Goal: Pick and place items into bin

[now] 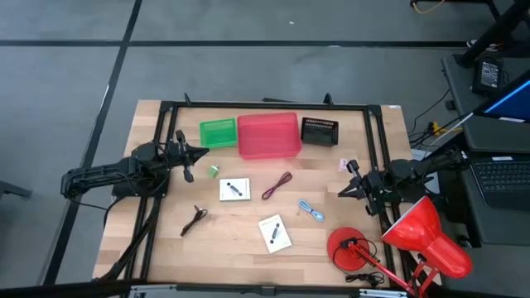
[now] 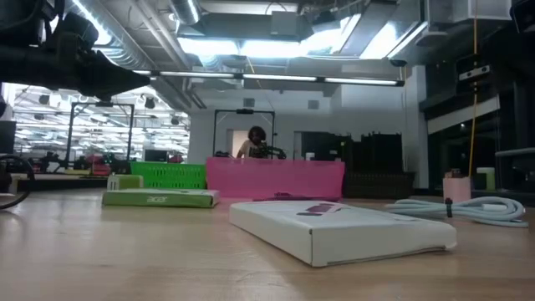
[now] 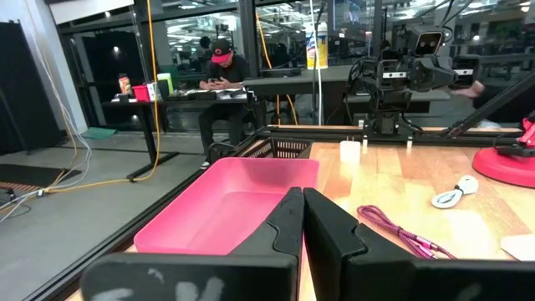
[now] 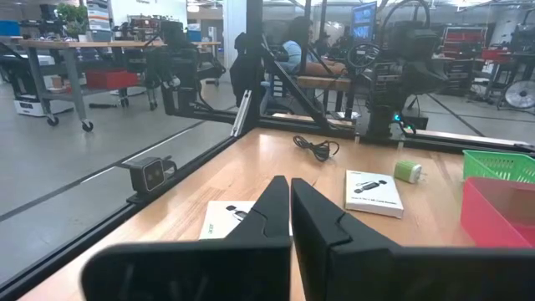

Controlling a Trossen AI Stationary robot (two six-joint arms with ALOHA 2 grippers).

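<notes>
Bins: you have 3 at the far edge of the desk: 1 pink plastic bin [image 1: 268,136] in the middle, 1 green slatted basket [image 1: 218,132] on its left, 1 black slatted basket [image 1: 319,132] on its right.
White cards: 2 flat white cards with a black mark, one [image 1: 234,189] near the desk's middle, the other [image 1: 274,233] nearer the front edge.
Cords: 3 lie loose on the wood: 1 thin red cord [image 1: 277,186] between the cards and the pink bin, 1 coiled light-blue cord [image 1: 311,210] to its right, 1 dark cord [image 1: 194,219] toward the front left.
Small pieces: 1 tiny green piece [image 1: 213,171] just beside the left gripper, 1 pinkish piece [image 1: 342,165] near the right arm.
Writing: in the low view a flat green box [image 2: 159,198] carries "acer" on its side; the print on the cards is too small to read.
Left gripper [image 1: 202,154]: you see its 2 fingers pressed together with nothing between them, above the desk's left side, pointing at the pink bin.
Right gripper [image 1: 342,191]: its 2 fingers are likewise closed on nothing, above the right side, pointing left across the desk.
Lamp: 1 red desk lamp [image 1: 414,236] at the front right corner.
Surface: light wooden desk [image 1: 232,240] inside a black metal frame.
Room: grey floor, workbenches, bright ceiling lights; a person in a red cap [image 3: 219,77] sits at a table beyond.
</notes>
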